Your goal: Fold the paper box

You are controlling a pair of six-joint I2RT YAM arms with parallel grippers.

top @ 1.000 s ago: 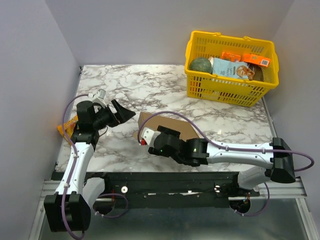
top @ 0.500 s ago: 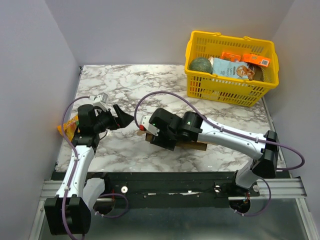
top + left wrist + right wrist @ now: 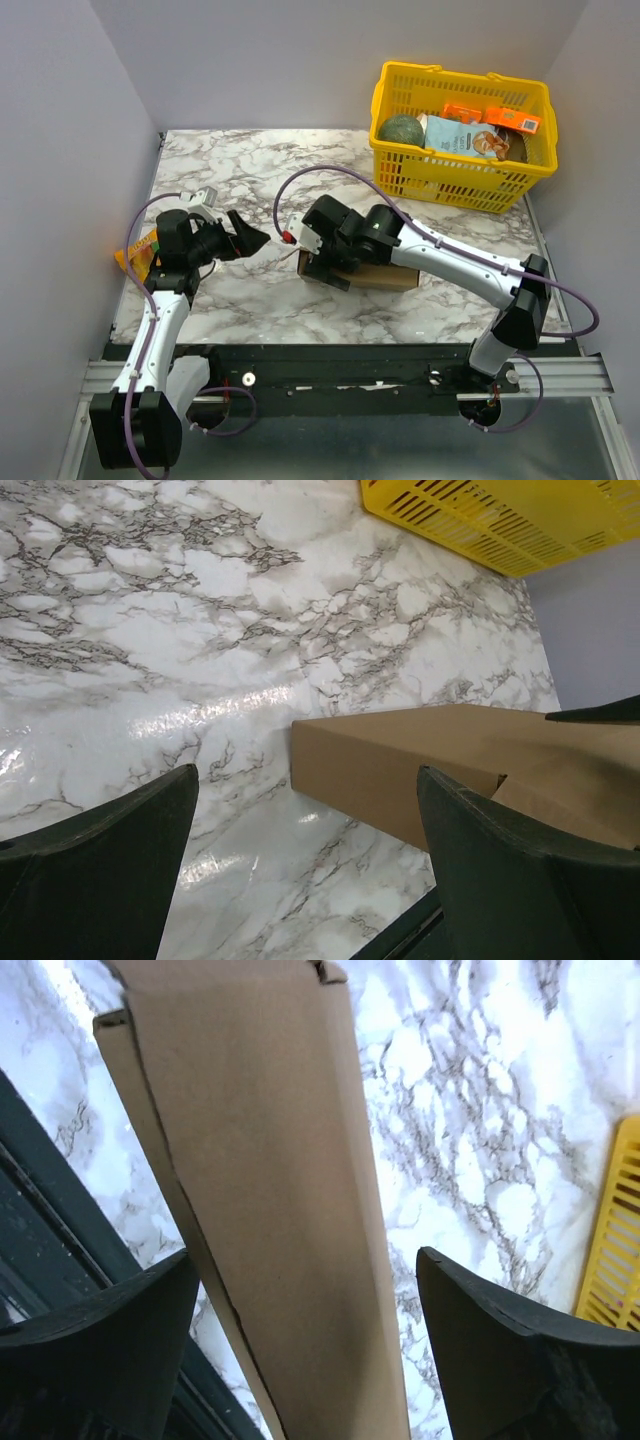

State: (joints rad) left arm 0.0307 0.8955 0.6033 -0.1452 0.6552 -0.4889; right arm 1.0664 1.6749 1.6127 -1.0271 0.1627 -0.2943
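Straddles the shallow brown paper box [image 3: 260, 1140] with the right gripper [image 3: 305, 1251], jaws spread wide and clasping nothing, the box lying on the marble table [image 3: 250, 170] right under and between the fingers. Holds the left gripper [image 3: 308, 770] gaping and empty, just short of the box's corner. Leaves a yellow basket [image 3: 450, 180] of groceries well beyond the right gripper.

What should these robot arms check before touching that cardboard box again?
1. Right gripper open: ok, jaws spread wide either side of the paper box.
2. Left gripper open: ok, pointing at the box's left end, apart from it.
3. Box resting on the table: ok.
4. Box fully folded: cannot tell, the right arm covers much of it.
5. Yellow basket out of the way: ok, at the back right.
6. Orange packet clear of the box: ok, at the table's left edge.
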